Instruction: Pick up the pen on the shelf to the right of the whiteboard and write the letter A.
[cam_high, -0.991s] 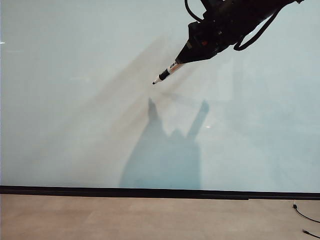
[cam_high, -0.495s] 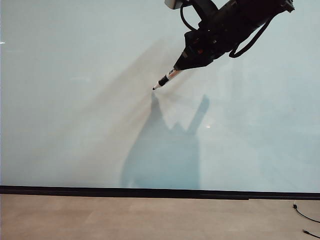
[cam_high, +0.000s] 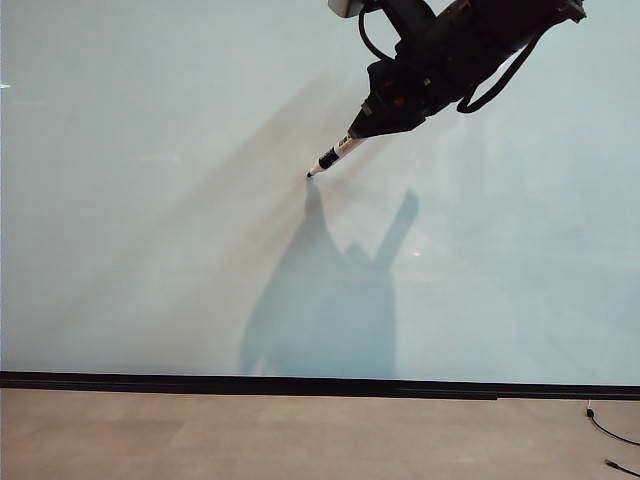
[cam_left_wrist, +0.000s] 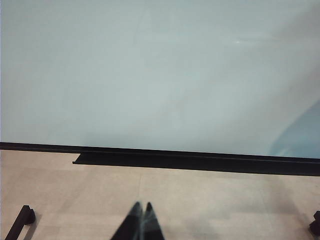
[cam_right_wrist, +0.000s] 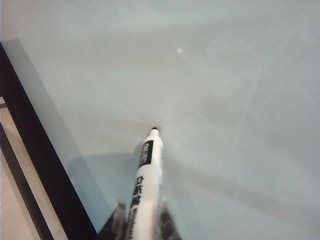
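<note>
White pen (cam_high: 337, 154), clamped in the right gripper's (cam_right_wrist: 142, 222) fingers, has dropped onto the whiteboard (cam_high: 150, 200).

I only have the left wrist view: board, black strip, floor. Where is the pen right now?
Observer: The right gripper holds the pen high on the whiteboard, slanting down and to the left in the exterior view.
Operator: Is the tip on the board?
Observer: It looks so: in the exterior view the tip meets its own shadow, and the right wrist view shows the pen pointing tip first at the surface.
Operator: Any ink down?
Observer: None shows; the board around the tip is unmarked.
Operator: And my left gripper?
Observer: The left gripper is shut, low over the floor, short of the board's black strip.
</note>
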